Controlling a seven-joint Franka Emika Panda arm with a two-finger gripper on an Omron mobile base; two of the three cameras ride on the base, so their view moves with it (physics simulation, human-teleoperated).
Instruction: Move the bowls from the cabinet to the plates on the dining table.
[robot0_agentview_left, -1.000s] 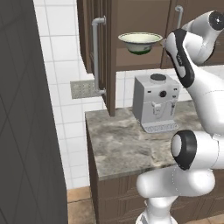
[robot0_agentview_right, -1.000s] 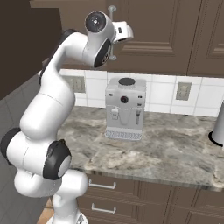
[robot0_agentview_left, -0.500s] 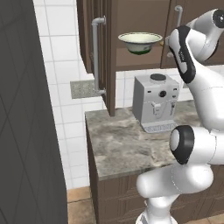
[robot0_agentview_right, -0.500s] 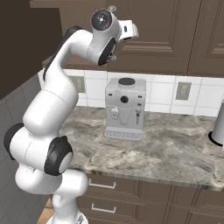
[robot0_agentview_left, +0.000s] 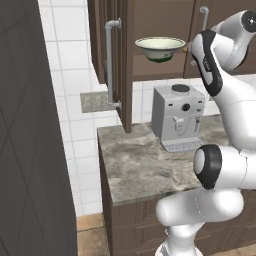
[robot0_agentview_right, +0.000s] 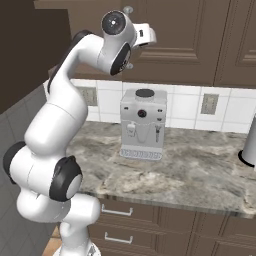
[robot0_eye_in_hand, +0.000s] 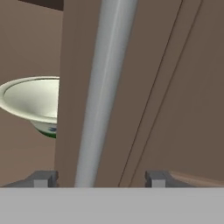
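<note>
Little has shifted over the last second beyond the arm's upper links, which have been drawn slightly back and up while the base has been kept where it was; the cream-white bowl (robot0_agentview_left: 160, 48) has not been moved. Nearest the hand camera, the gripper (robot0_eye_in_hand: 100, 178) is seen with its two tips set well apart on either side of a silver bar handle (robot0_eye_in_hand: 104, 92), which runs up between them without clearly being pinched; whether the pads are touching the bar cannot be told, since the tips are cut off at the frame's bottom. Just behind the handle lies the edge of a brown cabinet door (robot0_eye_in_hand: 175, 87), and past that edge, to the left, part of the bowl is seen on its shelf inside the cabinet (robot0_agentview_left: 150, 30). From the left base view the other door is seen already swung open, with the bowl resting on the shelf above the coffee machine (robot0_agentview_left: 177, 116) on the stone counter (robot0_agentview_left: 135, 165). It is judged that the right-hand door is about to be dealt with before the bowl can be reached, so the carrying itself has not been started.
</note>
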